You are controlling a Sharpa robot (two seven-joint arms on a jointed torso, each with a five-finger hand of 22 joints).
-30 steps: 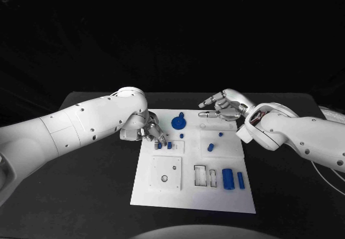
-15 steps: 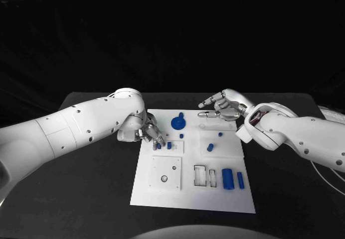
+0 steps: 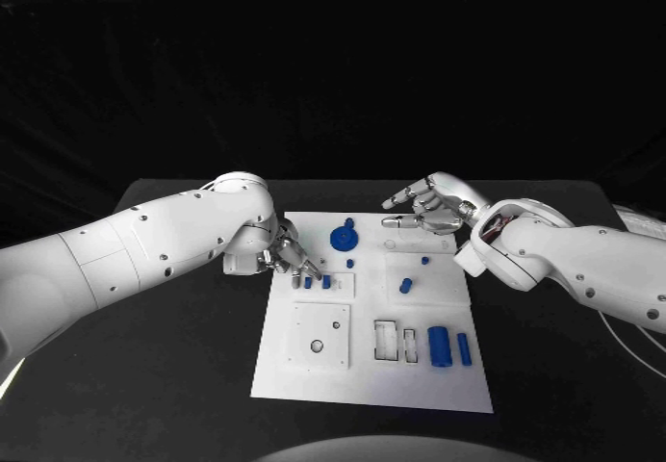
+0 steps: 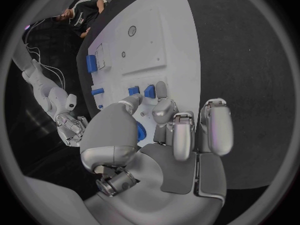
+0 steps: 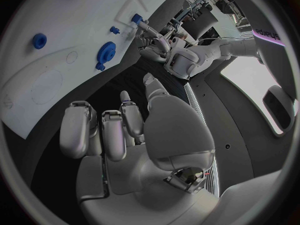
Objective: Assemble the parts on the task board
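The white task board lies in the middle of the table. Two small blue pegs stand in a small oblong plate on its left side. My left hand hovers just behind them, fingertips close to the pegs, with nothing seen between thumb and fingers. A blue gear lies beside that hand. My right hand hangs over the board's far right corner, fingers apart and empty. A blue cylinder and a blue bar lie at the near right.
A small blue stud and a tilted blue piece sit mid-board. A square plate with a round hole and two white slots are nearer me. Black table surrounds the board.
My left hand has stayed by the two pegs, though the left peg shows more. The right hand has stayed where it was.
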